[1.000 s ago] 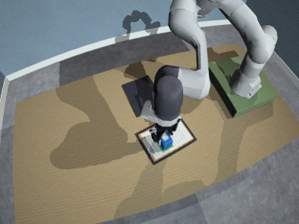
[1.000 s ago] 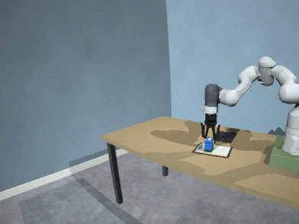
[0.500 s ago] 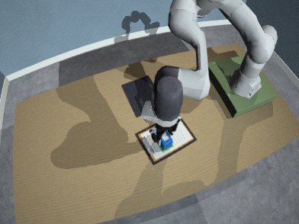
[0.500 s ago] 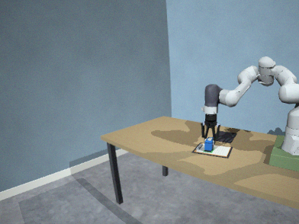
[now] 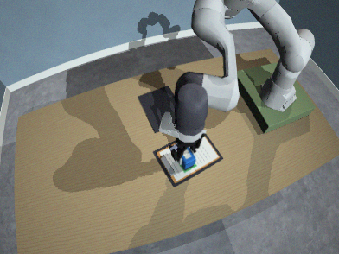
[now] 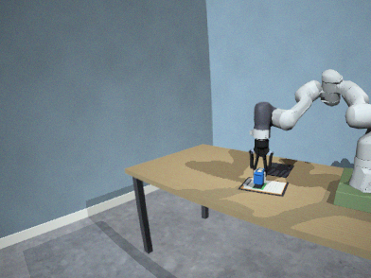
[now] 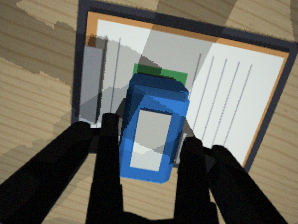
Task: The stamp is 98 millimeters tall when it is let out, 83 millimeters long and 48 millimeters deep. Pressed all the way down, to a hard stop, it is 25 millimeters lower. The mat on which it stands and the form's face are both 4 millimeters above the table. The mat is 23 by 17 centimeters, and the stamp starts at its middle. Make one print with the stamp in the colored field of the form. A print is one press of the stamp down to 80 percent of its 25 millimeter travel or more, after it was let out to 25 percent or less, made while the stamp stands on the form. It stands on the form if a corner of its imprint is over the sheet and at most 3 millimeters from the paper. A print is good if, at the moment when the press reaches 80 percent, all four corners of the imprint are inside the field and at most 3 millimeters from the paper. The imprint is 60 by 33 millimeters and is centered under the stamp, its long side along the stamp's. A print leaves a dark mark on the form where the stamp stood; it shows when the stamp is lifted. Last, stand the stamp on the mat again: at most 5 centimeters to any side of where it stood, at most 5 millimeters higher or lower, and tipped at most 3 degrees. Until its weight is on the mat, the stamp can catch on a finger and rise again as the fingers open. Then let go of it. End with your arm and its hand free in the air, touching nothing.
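The blue stamp [image 5: 188, 161] stands on the white form [image 5: 188, 159], over its green field [image 7: 161, 73], of which only a strip shows at the stamp's far side. My gripper [image 7: 150, 114] is shut on the stamp [image 7: 153, 128], one black finger on each long side. In the exterior view the stamp [image 6: 258, 178] sits low on the form [image 6: 264, 185] with the gripper [image 6: 259, 165] straight above it. The dark mat [image 5: 159, 105] lies behind the form, partly hidden by my arm.
The form has a dark border with an orange rim and ruled lines at its right half. A green base block [image 5: 274, 98] carries the arm at the table's right. Arm shadows fall across the wooden table.
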Motion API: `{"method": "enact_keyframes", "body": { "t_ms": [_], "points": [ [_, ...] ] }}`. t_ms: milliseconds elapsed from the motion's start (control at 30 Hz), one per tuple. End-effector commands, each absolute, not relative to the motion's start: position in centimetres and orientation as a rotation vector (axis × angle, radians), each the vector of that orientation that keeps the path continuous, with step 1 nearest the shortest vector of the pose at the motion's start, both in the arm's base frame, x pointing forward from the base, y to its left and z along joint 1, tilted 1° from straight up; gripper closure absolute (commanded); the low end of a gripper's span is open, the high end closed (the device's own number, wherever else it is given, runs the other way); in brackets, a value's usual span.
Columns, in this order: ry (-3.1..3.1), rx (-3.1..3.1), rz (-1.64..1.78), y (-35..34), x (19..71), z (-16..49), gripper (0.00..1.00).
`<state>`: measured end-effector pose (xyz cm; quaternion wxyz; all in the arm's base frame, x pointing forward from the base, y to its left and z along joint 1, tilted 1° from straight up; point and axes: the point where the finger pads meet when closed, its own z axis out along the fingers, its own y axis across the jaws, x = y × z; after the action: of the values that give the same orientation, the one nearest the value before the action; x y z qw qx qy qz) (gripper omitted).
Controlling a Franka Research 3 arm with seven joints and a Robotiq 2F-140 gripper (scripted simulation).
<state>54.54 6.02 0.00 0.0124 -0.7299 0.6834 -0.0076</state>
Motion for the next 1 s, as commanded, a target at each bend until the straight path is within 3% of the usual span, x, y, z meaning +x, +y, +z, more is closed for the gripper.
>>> {"method": "enact_keyframes", "body": {
  "t_ms": [0,733,967],
  "points": [
    [2.132,-2.276,-0.020,6.0,54.4,0.9,0.82],
    [2.132,-2.276,-0.020,6.0,54.4,1.3,0.82],
    [2.132,-2.276,-0.020,5.9,54.1,5.0,0.82]
  ]
}}
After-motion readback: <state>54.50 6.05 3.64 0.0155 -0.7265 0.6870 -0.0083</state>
